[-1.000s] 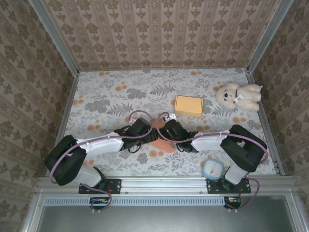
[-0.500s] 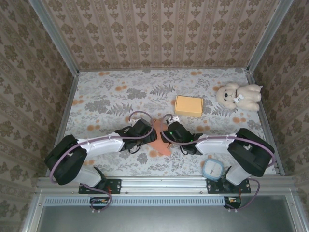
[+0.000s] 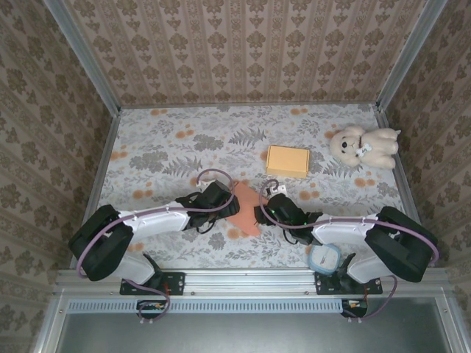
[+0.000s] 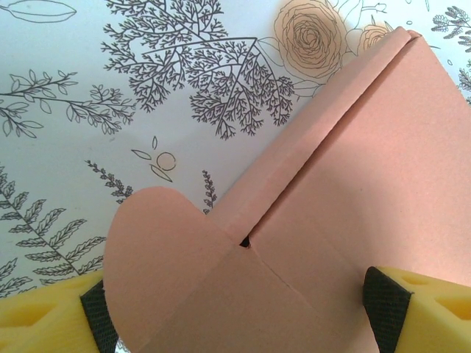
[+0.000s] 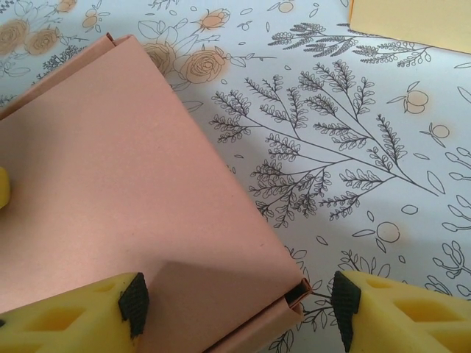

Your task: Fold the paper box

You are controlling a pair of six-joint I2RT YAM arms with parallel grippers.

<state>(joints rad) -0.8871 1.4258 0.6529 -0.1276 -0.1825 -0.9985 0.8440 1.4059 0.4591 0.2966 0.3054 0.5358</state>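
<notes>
Here, my left end effector (image 4: 239,312) hangs with jaws wide apart over the pink paper box (image 3: 246,208), which lies on the floral bench (image 3: 162,154) between my two arms. My right end effector (image 5: 239,301), jaws likewise apart, straddles a corner of it. Farther right sit a yellow box (image 3: 288,160) and a teddy bear (image 3: 364,145).

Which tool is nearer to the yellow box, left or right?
Right. The right tool is near-side and slightly left of the yellow box; the left tool lies farther left, past the pink paper box.
</notes>
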